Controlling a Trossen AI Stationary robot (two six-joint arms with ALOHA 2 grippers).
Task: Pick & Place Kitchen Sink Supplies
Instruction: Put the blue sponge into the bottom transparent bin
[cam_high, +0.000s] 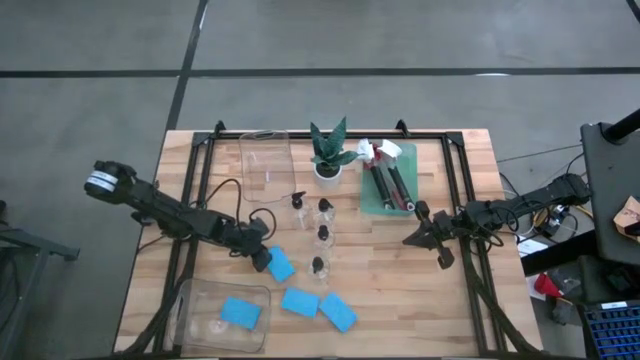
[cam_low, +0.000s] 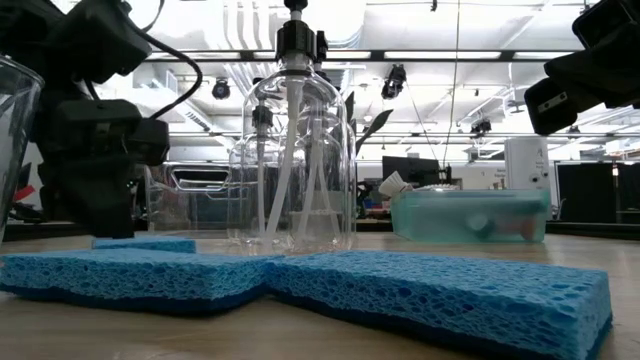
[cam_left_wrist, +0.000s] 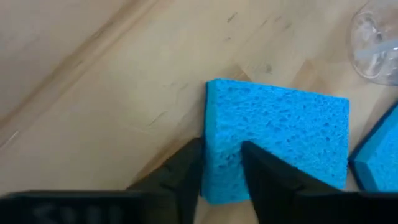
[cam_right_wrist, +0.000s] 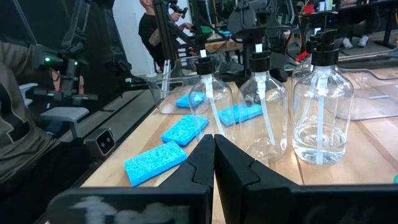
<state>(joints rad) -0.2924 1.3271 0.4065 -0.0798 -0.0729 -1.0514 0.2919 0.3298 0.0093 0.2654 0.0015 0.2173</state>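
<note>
Wooden table (cam_high: 400, 290) planks carry the supplies. A blue sponge (cam_left_wrist: 277, 143) is pinched at its near edge by the left gripper (cam_left_wrist: 221, 168); it should be lifted level. Right gripper (cam_right_wrist: 214, 158) is pressed together, beside the bottles.

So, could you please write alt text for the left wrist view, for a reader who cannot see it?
The left gripper pinches the edge of a bright blue sponge lying on the wooden table, one dark finger on each side. A second blue sponge's corner and part of a clear bottle show at the frame's edge.
</note>
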